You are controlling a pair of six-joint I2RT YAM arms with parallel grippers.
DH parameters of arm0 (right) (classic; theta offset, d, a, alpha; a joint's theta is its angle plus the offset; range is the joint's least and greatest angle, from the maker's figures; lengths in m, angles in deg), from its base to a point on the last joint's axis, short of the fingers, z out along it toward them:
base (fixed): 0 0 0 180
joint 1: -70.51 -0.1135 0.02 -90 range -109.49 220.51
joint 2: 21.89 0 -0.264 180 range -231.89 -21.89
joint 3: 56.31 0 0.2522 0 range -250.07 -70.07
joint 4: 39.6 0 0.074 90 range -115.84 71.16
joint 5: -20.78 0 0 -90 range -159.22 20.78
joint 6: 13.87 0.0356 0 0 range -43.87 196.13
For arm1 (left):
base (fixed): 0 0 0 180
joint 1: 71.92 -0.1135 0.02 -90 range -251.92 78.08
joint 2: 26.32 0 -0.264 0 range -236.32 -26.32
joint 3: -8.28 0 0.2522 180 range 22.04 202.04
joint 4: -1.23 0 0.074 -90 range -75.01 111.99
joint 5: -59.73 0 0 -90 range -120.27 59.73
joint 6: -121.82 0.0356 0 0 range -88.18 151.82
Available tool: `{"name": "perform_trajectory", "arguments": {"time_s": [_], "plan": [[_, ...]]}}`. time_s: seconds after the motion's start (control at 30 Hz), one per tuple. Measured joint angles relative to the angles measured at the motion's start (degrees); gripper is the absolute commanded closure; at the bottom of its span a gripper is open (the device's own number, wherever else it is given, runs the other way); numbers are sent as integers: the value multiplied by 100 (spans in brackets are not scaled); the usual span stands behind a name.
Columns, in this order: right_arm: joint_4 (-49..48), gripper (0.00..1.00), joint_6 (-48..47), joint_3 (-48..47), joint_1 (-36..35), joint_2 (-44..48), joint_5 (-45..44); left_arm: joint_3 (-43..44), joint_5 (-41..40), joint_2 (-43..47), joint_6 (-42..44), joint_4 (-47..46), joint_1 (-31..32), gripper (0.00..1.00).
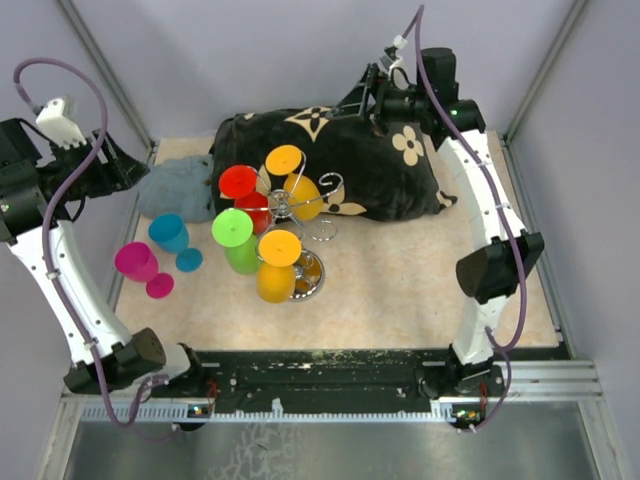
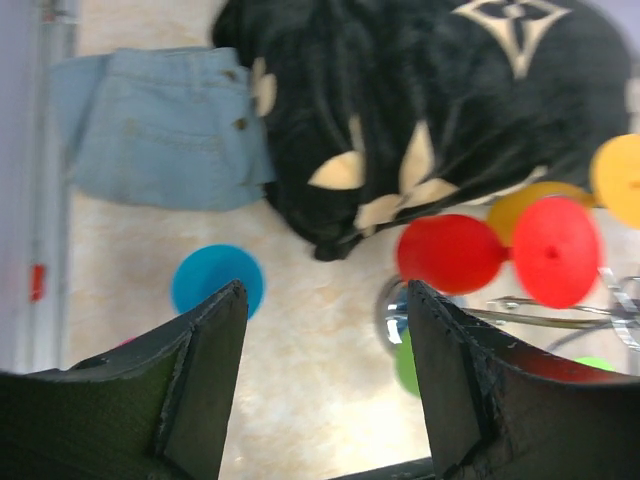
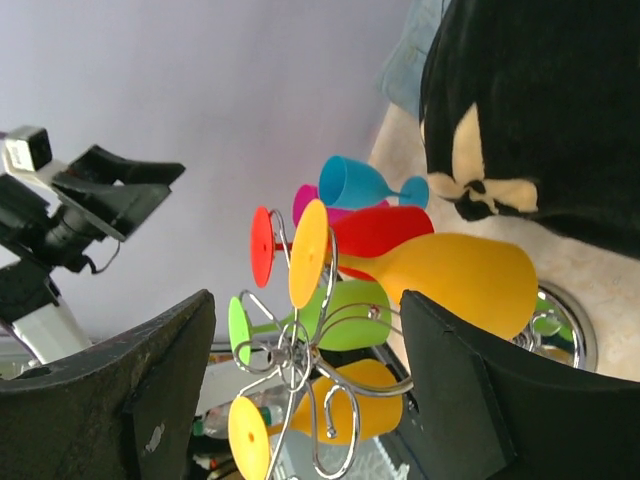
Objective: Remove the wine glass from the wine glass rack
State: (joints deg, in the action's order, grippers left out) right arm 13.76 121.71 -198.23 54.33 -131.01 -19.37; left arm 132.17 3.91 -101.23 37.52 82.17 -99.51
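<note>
The silver wire rack (image 1: 287, 204) stands mid-table on its round shiny base (image 1: 308, 277). Hanging from it upside down are a red glass (image 1: 240, 183), a green glass (image 1: 233, 230) and two orange glasses (image 1: 280, 250). My left gripper (image 1: 122, 165) is open and empty, raised at the far left; in its wrist view (image 2: 325, 380) the red glass (image 2: 455, 252) lies ahead to the right. My right gripper (image 1: 368, 92) is open and empty, high at the back over the blanket. Its wrist view (image 3: 310, 390) shows the rack (image 3: 300, 350) between its fingers but farther off.
A blue glass (image 1: 170, 233) and a magenta glass (image 1: 137, 262) stand on the table left of the rack. A black flowered blanket (image 1: 380, 170) covers the back of the table. Folded blue jeans (image 1: 178, 185) lie at the back left.
</note>
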Motion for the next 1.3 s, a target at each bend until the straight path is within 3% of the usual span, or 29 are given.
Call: {"name": "perform_trajectory", "arguments": {"time_s": [0.2,0.5,0.83,1.1,1.3], "plan": [[-13,21,-107,914,-81,638,-181,-4,1436,-267,-1019,-197,94,30],[197,20,-409,1698,-79,2347,-686,-1189,2889,-72,-2680,-1215,455,30],[304,20,-374,2378,-79,3442,-1071,-2017,3344,-413,-3077,-1606,1143,33],[455,20,-87,3259,-151,4325,-1403,-2664,3311,-116,-3189,-1644,1158,33],[452,20,223,4052,-673,5145,-1716,-2721,3338,144,-3303,-1725,1158,33]]}}
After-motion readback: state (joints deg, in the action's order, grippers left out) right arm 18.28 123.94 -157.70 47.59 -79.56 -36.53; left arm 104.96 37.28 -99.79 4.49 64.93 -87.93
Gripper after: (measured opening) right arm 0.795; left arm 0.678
